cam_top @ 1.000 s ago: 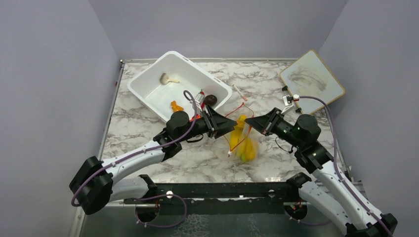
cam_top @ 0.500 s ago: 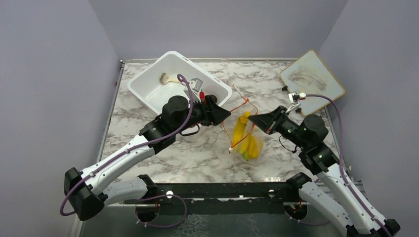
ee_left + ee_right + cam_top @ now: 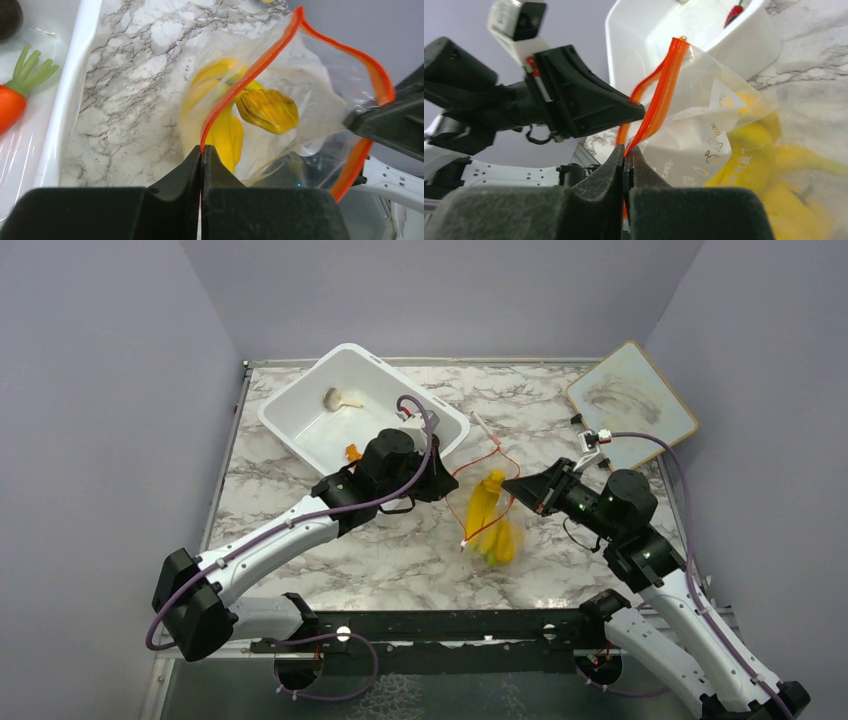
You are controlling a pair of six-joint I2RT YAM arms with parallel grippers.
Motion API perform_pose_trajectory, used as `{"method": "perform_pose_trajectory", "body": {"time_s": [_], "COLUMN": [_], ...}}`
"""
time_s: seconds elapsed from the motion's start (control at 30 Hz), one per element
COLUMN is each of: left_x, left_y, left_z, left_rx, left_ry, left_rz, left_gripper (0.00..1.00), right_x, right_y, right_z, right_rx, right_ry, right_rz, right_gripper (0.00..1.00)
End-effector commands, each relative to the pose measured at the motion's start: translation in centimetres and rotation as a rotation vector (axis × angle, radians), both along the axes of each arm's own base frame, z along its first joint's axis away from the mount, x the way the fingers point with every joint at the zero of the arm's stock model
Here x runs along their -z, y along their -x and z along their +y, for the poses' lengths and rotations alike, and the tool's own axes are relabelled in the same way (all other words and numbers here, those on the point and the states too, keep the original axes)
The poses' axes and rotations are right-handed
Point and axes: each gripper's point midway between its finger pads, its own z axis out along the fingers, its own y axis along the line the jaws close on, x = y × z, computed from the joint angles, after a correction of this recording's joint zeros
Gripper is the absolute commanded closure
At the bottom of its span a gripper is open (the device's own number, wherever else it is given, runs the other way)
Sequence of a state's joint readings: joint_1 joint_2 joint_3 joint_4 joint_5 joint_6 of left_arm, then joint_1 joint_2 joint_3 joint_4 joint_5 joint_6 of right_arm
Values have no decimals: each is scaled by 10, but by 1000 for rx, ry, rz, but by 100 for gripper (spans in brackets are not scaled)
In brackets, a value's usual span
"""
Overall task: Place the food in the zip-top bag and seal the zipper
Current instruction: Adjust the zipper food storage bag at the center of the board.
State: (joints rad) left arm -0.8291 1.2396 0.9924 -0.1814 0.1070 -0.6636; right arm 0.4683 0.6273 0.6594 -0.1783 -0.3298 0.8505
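Fingers of the left gripper pinch tight on the zipper, and the right gripper clamps the opposite rim! White tub behind. The zip-top bag hangs between them, banana and yellow pepper inside. Carrot and red chili lie in the tub.

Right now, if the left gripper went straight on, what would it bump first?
The zip-top bag the left gripper pinches by the zipper, then the banana inside. The right gripper looks farther on; depth is unclear.
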Motion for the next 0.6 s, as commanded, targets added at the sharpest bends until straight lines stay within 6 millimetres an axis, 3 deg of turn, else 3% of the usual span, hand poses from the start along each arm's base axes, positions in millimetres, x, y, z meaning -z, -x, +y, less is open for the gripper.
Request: {"method": "perform_pose_trajectory", "body": {"time_s": [0.0,0.17,0.27,0.33,0.47,0.57], "left_x": [-52,-101,-108,-100,-86,-80], "left_y": [0,21,27,25,24,21], "left_z": [-6,-11,-13,-14,-20,-20], "left_rx": [24,93,112,113,132,127], "left_ry": [95,276,335,322,296,271], "left_rz": [-97,-133,-146,-140,-112,-118], "left_gripper": [100,100,100,100,100,100], "right_x": [-3,29,23,8,-33,-35], "right_y": [-6,-26,-30,-30,-20,-15], "right_z": [-15,-66,-83,-83,-66,-55], "right_rx": [79,328,399,407,322,268], "right_ry": [72,366,439,414,276,228], "right_rz": [-9,128,130,94,-60,-97], "right_gripper": [99,99,99,99,99,99]}}
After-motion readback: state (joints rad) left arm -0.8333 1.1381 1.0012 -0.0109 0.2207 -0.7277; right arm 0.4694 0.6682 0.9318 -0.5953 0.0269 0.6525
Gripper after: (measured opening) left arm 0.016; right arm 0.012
